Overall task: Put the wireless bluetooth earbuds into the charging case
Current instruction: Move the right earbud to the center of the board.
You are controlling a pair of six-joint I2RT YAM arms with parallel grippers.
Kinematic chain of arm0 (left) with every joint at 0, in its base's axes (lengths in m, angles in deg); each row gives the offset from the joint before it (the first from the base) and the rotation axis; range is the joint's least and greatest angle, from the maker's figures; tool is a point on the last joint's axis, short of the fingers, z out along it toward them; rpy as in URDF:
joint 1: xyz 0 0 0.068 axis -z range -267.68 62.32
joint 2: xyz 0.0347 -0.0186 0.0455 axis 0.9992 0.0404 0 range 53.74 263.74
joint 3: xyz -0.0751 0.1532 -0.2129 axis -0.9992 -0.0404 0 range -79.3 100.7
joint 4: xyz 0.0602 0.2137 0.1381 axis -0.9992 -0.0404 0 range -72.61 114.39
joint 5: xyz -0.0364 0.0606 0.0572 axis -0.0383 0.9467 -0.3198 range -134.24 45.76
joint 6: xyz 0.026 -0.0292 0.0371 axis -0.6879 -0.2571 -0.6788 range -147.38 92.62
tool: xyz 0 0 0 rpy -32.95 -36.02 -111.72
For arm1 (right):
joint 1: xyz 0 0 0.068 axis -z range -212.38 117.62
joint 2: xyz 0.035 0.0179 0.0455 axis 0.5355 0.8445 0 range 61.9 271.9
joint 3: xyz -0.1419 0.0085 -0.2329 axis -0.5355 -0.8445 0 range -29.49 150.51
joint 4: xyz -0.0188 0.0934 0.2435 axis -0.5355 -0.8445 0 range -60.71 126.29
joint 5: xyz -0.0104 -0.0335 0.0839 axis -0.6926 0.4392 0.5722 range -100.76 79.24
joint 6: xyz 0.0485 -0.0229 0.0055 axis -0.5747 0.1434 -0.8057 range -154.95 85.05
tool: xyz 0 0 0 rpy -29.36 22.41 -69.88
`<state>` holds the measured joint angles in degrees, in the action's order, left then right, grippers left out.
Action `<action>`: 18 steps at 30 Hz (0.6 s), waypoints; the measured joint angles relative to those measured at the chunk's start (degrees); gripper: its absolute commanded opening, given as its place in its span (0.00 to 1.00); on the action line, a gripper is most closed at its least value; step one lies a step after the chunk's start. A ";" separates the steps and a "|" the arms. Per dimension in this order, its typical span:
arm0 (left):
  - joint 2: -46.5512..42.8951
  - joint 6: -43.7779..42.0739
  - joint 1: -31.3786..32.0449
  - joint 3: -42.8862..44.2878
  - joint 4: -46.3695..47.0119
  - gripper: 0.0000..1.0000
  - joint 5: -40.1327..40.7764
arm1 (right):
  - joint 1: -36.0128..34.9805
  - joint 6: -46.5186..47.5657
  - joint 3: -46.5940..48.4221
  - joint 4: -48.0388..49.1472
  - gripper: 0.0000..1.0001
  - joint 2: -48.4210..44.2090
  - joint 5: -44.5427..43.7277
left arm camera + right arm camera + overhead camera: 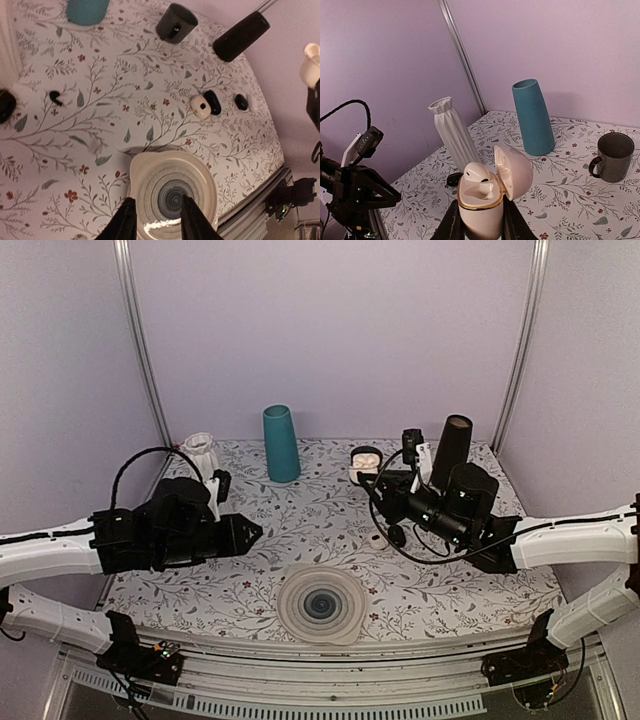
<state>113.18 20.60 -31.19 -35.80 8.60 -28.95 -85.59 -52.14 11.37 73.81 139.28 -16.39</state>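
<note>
My right gripper point(481, 227) is shut on the white charging case point(479, 210) and holds it upright above the table with its lid open. One white earbud point(479, 175) sits in the case's left socket; the socket beside it shows bare. In the top view the case point(366, 461) hangs at the back, in front of the right gripper point(374, 478). A small white earbud-like piece point(200, 106) lies on the tablecloth beside a black oval case point(213, 102). My left gripper point(156, 222) hovers to the left of the plate, open and holding nothing; in the top view the left gripper point(250, 532) points right.
A cream spiral plate point(290, 602) sits at the front centre. At the back stand a teal vase point(281, 443), a white ribbed vase point(200, 452) and a black cylinder point(451, 448). A dark mug point(615, 157) and more small black pieces point(241, 101) lie on the cloth.
</note>
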 measured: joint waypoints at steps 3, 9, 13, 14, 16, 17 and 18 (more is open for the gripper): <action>0.28 7.32 3.56 -0.52 -9.60 0.33 -0.22 | 0.00 -0.13 -0.59 -0.66 0.08 -0.11 0.46; 5.88 17.07 13.05 -0.68 -22.71 0.36 -0.26 | 0.00 -0.17 -3.41 -0.68 0.09 -1.25 1.27; 10.36 19.28 14.78 -1.84 -27.56 0.36 -0.17 | 0.00 -0.20 -4.57 -0.68 0.09 -2.32 1.60; 11.37 19.34 14.78 -1.92 -28.41 0.36 0.02 | 0.00 -0.20 -4.74 -0.66 0.09 -2.54 1.66; 13.29 19.17 14.78 -1.90 -29.22 0.36 0.48 | 0.00 -0.26 -5.07 -0.66 0.09 -3.08 1.77; 14.53 18.84 14.78 -1.88 -29.46 0.36 0.72 | 0.00 -0.44 -5.16 -0.63 0.09 -3.19 1.79; 15.63 18.34 14.75 -1.84 -29.53 0.36 0.96 | 0.00 -0.66 -5.29 -0.63 0.09 -3.30 1.84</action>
<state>128.80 38.94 -16.44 -37.63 -20.93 -27.99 -85.59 -52.80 6.08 73.18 135.98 -14.55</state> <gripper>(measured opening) 0.362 0.210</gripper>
